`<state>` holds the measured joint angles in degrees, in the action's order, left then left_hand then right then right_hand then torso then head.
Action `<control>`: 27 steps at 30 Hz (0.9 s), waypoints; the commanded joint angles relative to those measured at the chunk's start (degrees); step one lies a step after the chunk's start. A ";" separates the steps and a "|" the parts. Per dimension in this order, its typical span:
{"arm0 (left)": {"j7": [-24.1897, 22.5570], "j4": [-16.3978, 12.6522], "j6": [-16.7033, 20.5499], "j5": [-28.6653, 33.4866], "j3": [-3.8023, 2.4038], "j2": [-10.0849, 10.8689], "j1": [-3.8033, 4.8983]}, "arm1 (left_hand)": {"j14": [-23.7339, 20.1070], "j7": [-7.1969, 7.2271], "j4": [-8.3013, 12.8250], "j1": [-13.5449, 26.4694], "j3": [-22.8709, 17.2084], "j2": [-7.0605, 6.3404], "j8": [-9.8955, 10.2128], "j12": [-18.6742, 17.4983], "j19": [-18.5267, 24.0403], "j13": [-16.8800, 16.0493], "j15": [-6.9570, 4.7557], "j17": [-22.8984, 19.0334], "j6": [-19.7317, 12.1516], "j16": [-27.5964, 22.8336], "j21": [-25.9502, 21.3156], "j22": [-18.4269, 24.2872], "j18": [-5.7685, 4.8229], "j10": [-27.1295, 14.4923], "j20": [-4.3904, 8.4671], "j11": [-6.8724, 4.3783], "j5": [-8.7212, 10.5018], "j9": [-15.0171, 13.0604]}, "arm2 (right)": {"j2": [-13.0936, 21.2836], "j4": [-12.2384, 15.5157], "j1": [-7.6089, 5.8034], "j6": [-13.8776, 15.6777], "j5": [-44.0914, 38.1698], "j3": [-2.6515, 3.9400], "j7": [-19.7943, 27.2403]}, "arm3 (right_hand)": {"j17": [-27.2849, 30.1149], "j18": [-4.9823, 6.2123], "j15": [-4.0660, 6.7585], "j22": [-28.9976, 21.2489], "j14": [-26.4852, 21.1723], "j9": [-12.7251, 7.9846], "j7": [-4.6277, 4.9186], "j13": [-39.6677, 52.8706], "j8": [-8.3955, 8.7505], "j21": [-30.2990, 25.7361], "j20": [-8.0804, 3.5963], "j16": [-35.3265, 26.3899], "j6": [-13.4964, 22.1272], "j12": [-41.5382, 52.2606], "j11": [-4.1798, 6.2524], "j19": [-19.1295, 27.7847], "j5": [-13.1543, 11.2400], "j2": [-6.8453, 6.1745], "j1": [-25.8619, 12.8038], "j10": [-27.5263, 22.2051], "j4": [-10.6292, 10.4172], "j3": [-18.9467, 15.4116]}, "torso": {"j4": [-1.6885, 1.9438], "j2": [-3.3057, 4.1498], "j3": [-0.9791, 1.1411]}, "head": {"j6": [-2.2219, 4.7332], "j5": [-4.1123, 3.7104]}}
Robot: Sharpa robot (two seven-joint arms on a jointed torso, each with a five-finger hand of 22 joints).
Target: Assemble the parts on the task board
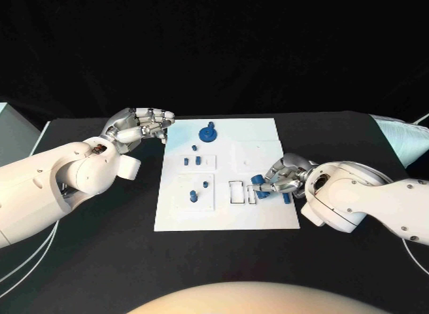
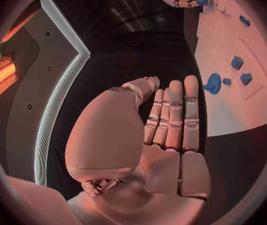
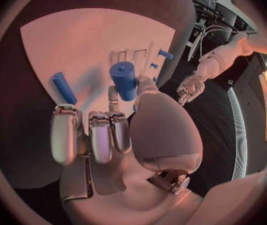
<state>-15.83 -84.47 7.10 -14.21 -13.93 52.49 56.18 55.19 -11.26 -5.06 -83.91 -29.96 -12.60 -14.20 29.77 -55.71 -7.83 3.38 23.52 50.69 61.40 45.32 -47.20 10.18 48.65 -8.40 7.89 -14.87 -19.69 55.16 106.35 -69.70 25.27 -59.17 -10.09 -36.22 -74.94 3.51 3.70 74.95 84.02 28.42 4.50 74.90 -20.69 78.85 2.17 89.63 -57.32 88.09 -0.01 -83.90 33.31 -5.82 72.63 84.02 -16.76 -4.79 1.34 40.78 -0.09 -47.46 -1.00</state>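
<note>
On the black table lies the white board, its long sides running away from the robot. Near the board's right edge, about halfway along it, the right hand is raised well above the surface and pinches a blue cylinder between thumb and fingers; from the head camera this piece shows as a blue stub at the fingertips. Just beside that hand, toward its wrist, a second blue peg lies flat on the board, and the right wrist camera shows it as a slim rod apart from the held piece. Two small outlined slots sit directly in front of the right hand's fingers, between it and the middle of the board.

At the far edge of the board stands a round blue wheel with a knob on top. Nearer the left edge, a few small blue pieces stand in a cluster, and another pair stands closer to the robot inside a raised square panel.

Off the board's far left corner, over bare table, the left hand hovers holding nothing, its fingers held straight and side by side. It touches neither the board nor any piece, and the wheel is the piece nearest it.
</note>
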 commanded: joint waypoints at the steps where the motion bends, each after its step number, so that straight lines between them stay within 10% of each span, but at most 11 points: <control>1: -0.21 -0.22 -1.20 -0.01 -0.04 -0.12 -0.05 | 0.38 0.01 -0.15 -0.12 -0.17 0.16 0.07 0.28 -0.34 0.05 -0.12 -0.05 -0.28 0.13 0.20 0.07 0.43 0.43 0.12 -0.07 -0.23 0.06 | -1.57 -0.38 0.07 -0.24 -1.35 0.01 0.56 | -15.06 -0.88 0.09 6.34 5.98 -0.02 -0.06 13.25 -0.19 -0.13 -0.03 0.37 -0.28 -0.20 -0.04 -2.65 0.03 -0.01 0.12 4.51 -0.04 0.40 | 0.08 0.05 0.06 | -0.12 -0.10; 27: -0.21 -0.43 -1.40 -0.04 -0.04 0.04 -0.05 | 0.38 -0.03 -0.18 -0.09 -0.19 0.13 0.07 0.25 -0.36 0.11 -0.10 -0.07 -0.28 0.12 0.22 0.07 0.42 0.39 0.13 -0.04 -0.24 0.11 | -9.39 -6.02 1.77 -4.97 -5.81 0.00 -0.94 | -14.88 -0.73 -0.04 5.92 5.94 -0.32 0.07 12.62 0.16 -0.86 0.08 0.30 -0.50 -1.00 -0.18 -2.42 -2.68 -0.32 -1.25 4.00 -0.08 0.46 | 0.09 0.05 -0.04 | -0.94 0.22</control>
<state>-15.75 -84.70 6.62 -14.22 -13.93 52.55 56.18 55.19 -11.26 -5.06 -83.91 -29.96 -12.60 -14.21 29.77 -55.70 -7.78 3.38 23.52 50.70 61.40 45.32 -47.20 10.18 48.65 -8.40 7.89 -14.86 -19.63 46.00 100.87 -68.49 22.73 -63.83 -9.70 -36.20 -74.93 3.52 3.69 74.93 84.03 28.39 4.55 74.94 -20.90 78.17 2.17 89.63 -58.12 87.28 -0.11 -83.90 30.73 -6.52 71.84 84.12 -16.80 -4.45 1.48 40.84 -0.10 -48.32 -0.84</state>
